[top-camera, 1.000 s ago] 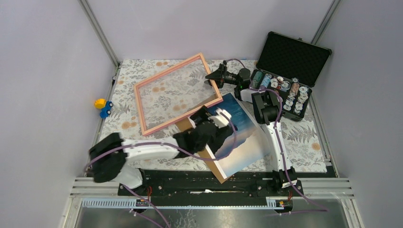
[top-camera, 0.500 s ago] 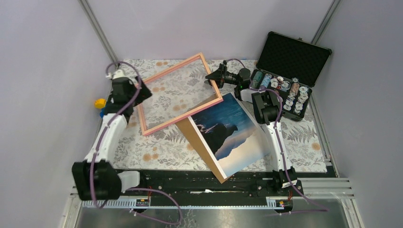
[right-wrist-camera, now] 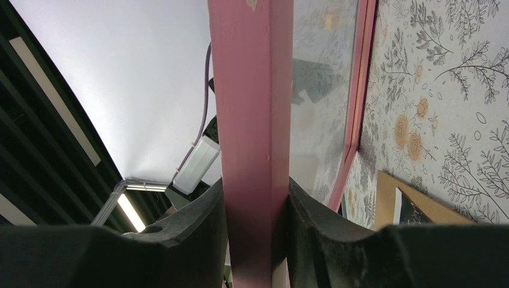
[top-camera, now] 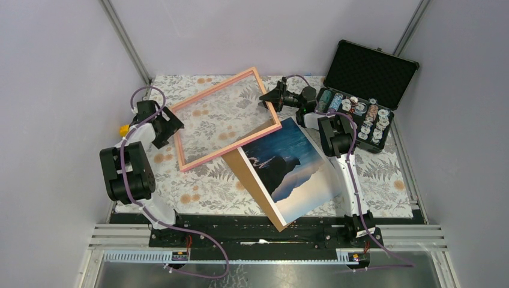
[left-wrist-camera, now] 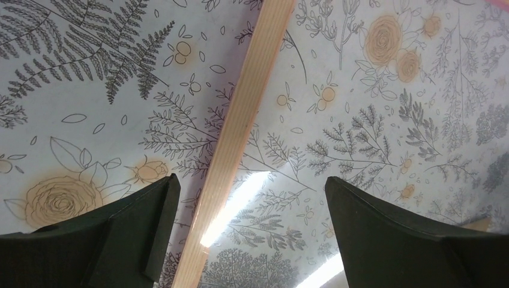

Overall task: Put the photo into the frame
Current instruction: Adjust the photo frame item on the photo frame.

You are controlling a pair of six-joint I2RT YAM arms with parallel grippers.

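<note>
1. Photo [top-camera: 288, 165] lies on the backing board [top-camera: 252, 180], just beside the frame [top-camera: 213, 90].
2. My right tool [right-wrist-camera: 255, 198] grasps the frame's rail; my left tool [left-wrist-camera: 249, 192] gapes empty.
3. Held one-sided, the frame may twist free.

Right jaws clamped tight on the pink frame [right-wrist-camera: 249, 120], floral surface [right-wrist-camera: 456, 120] and brown board [right-wrist-camera: 387, 189] corner showing past it.

One frame [top-camera: 222, 152], one photo [top-camera: 288, 162], one brown board [top-camera: 249, 177] and one open black case [top-camera: 369, 72]. In the case, perhaps a dozen small rolls [top-camera: 354, 111]; they are too small to count surely. One yellow toy [top-camera: 124, 129], one floral cloth [top-camera: 384, 174], two arms: left [top-camera: 126, 174] and right [top-camera: 336, 135].
</note>
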